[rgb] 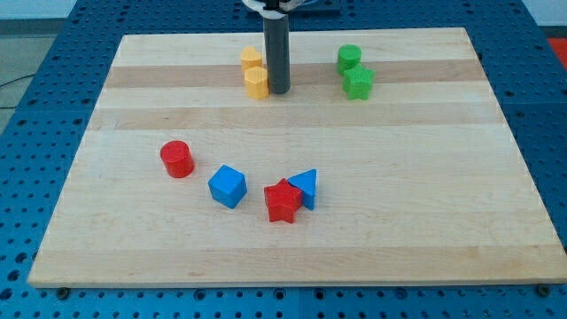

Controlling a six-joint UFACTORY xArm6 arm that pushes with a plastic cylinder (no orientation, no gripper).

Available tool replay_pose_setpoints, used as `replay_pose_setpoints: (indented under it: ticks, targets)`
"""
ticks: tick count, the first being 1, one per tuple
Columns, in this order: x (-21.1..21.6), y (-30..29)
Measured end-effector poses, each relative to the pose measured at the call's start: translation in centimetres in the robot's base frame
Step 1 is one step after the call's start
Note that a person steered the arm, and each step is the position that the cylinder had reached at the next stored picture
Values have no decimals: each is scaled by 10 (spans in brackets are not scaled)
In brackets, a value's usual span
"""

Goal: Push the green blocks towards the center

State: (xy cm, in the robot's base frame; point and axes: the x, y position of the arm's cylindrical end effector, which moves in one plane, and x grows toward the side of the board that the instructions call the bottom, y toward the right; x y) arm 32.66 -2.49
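Observation:
A green cylinder (349,58) and a green star-shaped block (359,82) sit touching near the view's top right of the wooden board (425,177). My tip (279,91) rests on the board at the top middle, left of the green blocks with a clear gap between. It stands right beside two yellow blocks, one (252,60) above the other (257,83), on their right side.
A red cylinder (177,159) lies at the left middle. A blue cube (228,186), a red star (283,201) and a blue triangular block (305,187) sit in the lower middle, the star and triangle touching.

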Motion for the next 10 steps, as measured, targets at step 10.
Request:
replay_pose_setpoints:
  ticks: [10]
  targets:
    - [51,-14]
